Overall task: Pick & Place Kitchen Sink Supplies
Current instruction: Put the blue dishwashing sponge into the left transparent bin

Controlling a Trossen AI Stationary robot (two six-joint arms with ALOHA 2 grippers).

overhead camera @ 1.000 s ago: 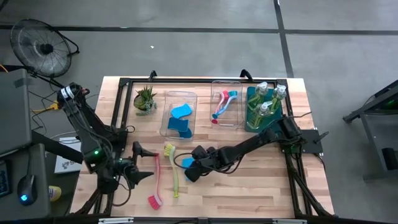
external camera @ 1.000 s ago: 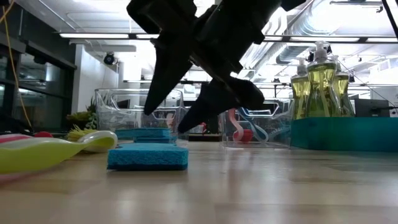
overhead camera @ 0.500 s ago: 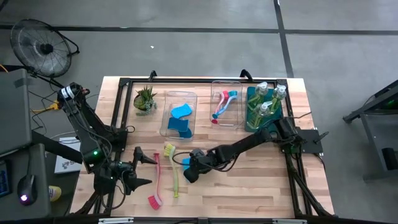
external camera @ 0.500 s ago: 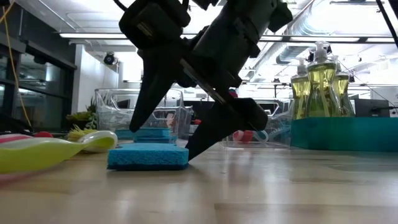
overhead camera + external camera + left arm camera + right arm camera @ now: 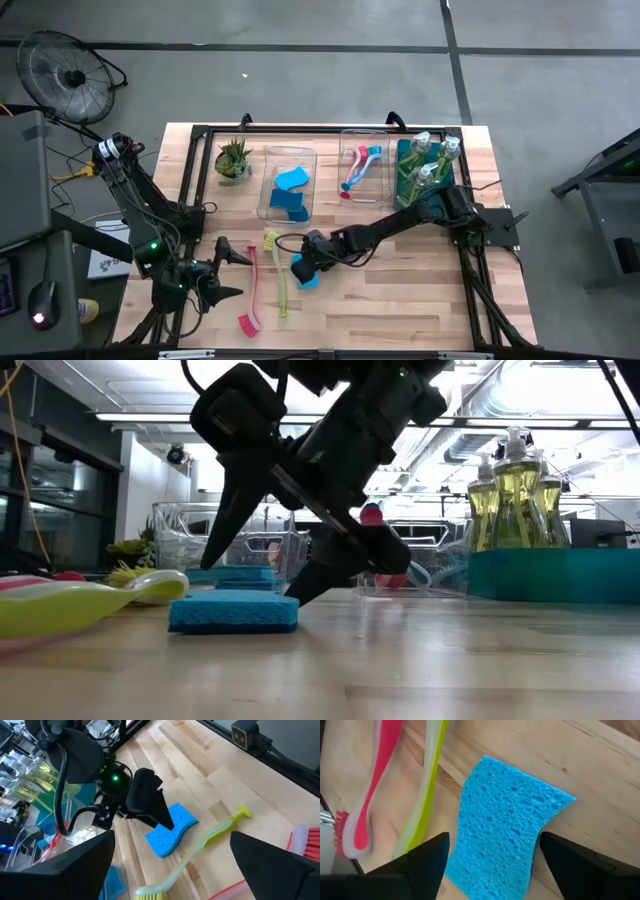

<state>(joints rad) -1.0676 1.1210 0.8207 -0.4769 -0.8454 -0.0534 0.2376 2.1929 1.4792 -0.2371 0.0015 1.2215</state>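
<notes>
A blue sponge [image 5: 304,272] lies flat on the wooden table, right of a yellow-green brush [image 5: 279,283] and a red brush [image 5: 250,297]. My right gripper [image 5: 250,580] is open and slants down over the sponge [image 5: 505,835], one finger on each side of it. My left gripper [image 5: 238,273] stands open near the table's left near corner, beside the red brush and touching nothing; its wrist view looks across at the sponge [image 5: 172,827]. My right gripper straddles the sponge from above, slanting down from the table's right, with one finger [image 5: 222,530] behind the sponge's far side and the other [image 5: 318,575] by its right end. Whether either finger touches the sponge I cannot tell.
At the far side stand a clear bin [image 5: 270,205] holding blue sponges, a clear bin [image 5: 384,172] holding brushes, and a teal bin [image 5: 406,195] holding soap bottles. A small potted plant [image 5: 233,160] sits at the far left. Bare wood lies near and right of the sponge.
My right gripper has gone down over the blue sponge, has rolled a little, and has opened wider. The sponge still lies flat on the table.
</notes>
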